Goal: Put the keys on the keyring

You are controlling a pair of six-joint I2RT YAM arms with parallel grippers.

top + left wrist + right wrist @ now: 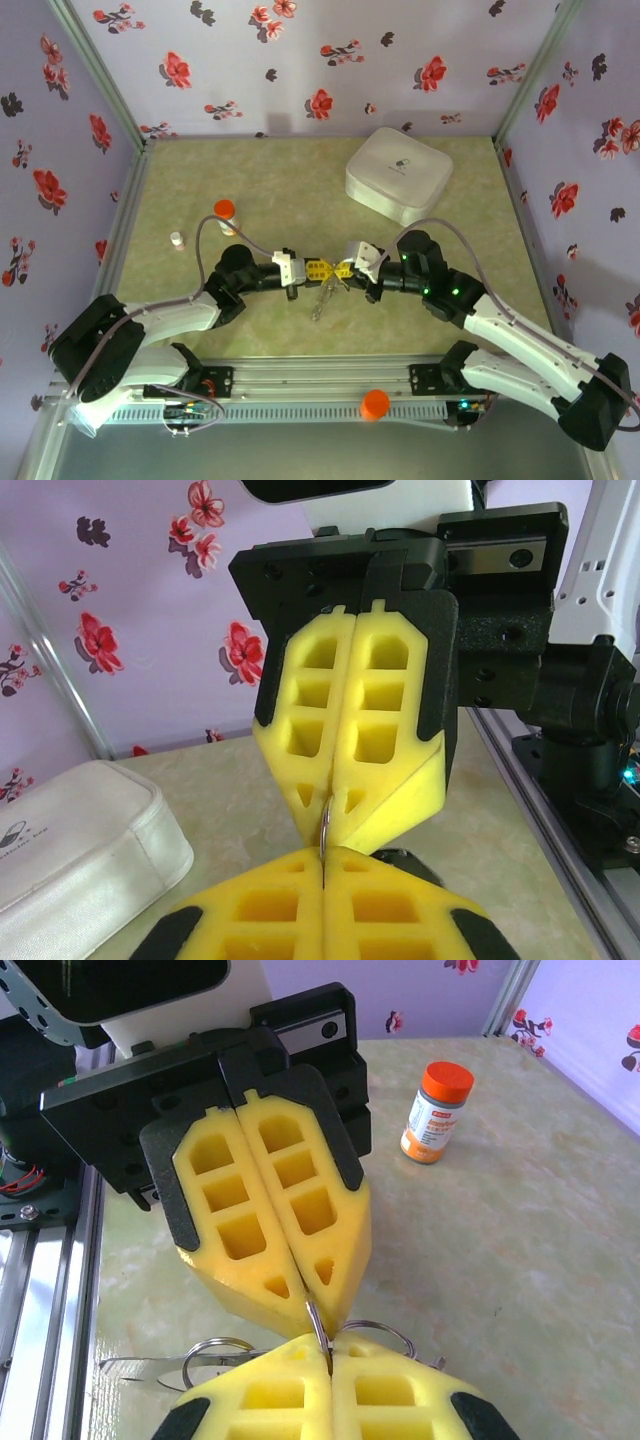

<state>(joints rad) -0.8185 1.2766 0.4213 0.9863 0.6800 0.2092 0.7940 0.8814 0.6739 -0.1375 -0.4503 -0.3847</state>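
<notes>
**1. White rounded-square box** (398,175). Smooth lid with a small dark mark. Stands on the pale green mottled table (250,335), towards its far right corner. It is the reference point for every entry below.

**2. Left gripper** (320,270). Windowed yellow fingers in black mounts. Lies to the near left of the box, well apart from it. The fingers are pressed flat together, with a thin metal edge caught in the seam at their tips.

**3. Right gripper** (346,269). Same build. Sits on the near side of the box, closer to it than the left gripper and tip to tip with that gripper. The fingers are likewise closed together, nipping the same metal edge.

**4. Keyring** (318,1325). Thin silver wire ring, pinched edge-on between the two sets of fingertips, to the near left of the box. In the right wrist view, wire loops bulge out on either side of the seam.

**5. Keys** (323,295). Small silver-grey metal pieces, bunched just nearer than the meeting fingertips and farther from the box than either gripper. Their heads are too small to tell apart. In the right wrist view a flat silver blade juts sideways from the ring.

**6. Orange-capped vial** (224,212). White labelled body, upright. Well to the left of the box.

**7. Small white container** (177,240). Upright, farther left of the box than the vial.

**8. Orange round cap** (375,403). On the metal rail (300,385), directly nearer than the box.
</notes>
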